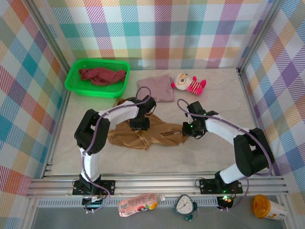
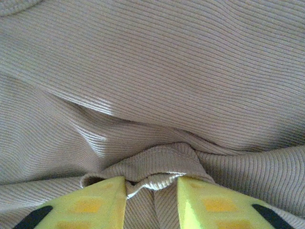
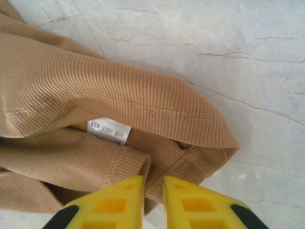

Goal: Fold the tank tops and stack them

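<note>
While the tan-brown ribbed cloth tank top (image 1: 147, 137) lies crumpled on the pale marbled table (image 1: 224, 100), a raised fold lies between the left gripper's closing fingers, not yet pinched. Whether its hem corner is gripped by the right gripper (image 3: 153, 183), fingers (image 3: 109, 200) narrowly parted, cannot be told. Both edges should be drawn apart evenly and flattened before folding is begun.

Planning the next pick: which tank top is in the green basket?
The dark red tank top, bunched in the green basket. The pink one lies on the table beside the plush toy; the tan one is spread mid-table.
</note>
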### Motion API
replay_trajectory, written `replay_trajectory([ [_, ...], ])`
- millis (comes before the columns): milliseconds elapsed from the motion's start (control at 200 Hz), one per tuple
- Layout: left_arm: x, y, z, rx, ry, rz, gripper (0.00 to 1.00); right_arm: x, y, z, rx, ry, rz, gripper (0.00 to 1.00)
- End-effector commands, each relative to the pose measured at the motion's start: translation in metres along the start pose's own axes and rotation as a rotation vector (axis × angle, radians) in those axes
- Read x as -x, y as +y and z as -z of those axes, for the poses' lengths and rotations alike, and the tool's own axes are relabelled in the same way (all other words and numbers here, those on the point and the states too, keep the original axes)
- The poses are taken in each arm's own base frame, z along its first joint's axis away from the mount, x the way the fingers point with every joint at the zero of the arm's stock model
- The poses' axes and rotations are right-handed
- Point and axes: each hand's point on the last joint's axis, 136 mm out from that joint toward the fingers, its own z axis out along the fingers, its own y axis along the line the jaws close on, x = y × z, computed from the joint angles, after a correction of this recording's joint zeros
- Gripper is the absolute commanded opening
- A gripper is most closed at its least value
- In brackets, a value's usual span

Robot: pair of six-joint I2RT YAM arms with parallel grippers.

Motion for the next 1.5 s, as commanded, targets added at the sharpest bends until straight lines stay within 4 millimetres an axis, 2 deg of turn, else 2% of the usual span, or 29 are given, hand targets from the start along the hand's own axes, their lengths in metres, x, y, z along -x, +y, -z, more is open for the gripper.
replay_trajectory([
  [0, 0.009, 0.002, -0.005, 0.003, -0.001, -0.012, 0.28, -0.011, -0.005, 0.001, -0.006, 0.029, -0.015, 0.2],
  [140, 0.015, 0.006, -0.006, 0.019, -0.003, -0.02, 0.17, -0.016, -0.009, 0.003, -0.019, 0.034, -0.022, 0.21],
  [250, 0.021, 0.009, 0.008, 0.025, -0.031, -0.027, 0.09, -0.022, -0.012, 0.006, -0.032, 0.041, -0.04, 0.23],
  [350, 0.025, 0.012, 0.036, 0.023, -0.066, -0.037, 0.0, -0.028, -0.017, 0.01, -0.052, 0.044, -0.057, 0.29],
  [475, 0.022, 0.014, 0.079, -0.026, -0.115, -0.039, 0.0, -0.032, -0.02, 0.004, -0.058, 0.051, -0.074, 0.33],
  [615, 0.004, 0.015, 0.117, -0.117, -0.121, -0.031, 0.0, -0.025, -0.013, -0.001, -0.025, 0.044, -0.077, 0.34],
  [790, -0.019, 0.022, 0.159, -0.217, -0.163, 0.006, 0.0, -0.028, -0.012, -0.014, -0.02, 0.07, -0.085, 0.37],
  [860, -0.026, 0.024, 0.172, -0.253, -0.178, 0.014, 0.0, -0.022, -0.01, -0.016, -0.014, 0.058, -0.083, 0.37],
  [1015, -0.039, 0.034, 0.19, -0.271, -0.204, 0.019, 0.0, -0.013, -0.015, -0.021, -0.051, 0.042, -0.075, 0.39],
  [1120, -0.044, 0.036, 0.194, -0.29, -0.215, 0.021, 0.0, -0.004, -0.005, -0.023, -0.008, 0.02, -0.078, 0.39],
  [1235, -0.046, 0.039, 0.193, -0.282, -0.212, 0.022, 0.0, -0.006, 0.004, -0.028, -0.011, 0.029, -0.036, 0.38],
  [1380, -0.047, 0.045, 0.191, -0.258, -0.217, 0.021, 0.0, -0.007, -0.003, -0.029, -0.057, 0.024, -0.021, 0.29],
  [1495, -0.044, 0.049, 0.201, -0.252, -0.256, 0.019, 0.0, -0.002, -0.006, -0.025, -0.074, -0.012, -0.002, 0.2],
])
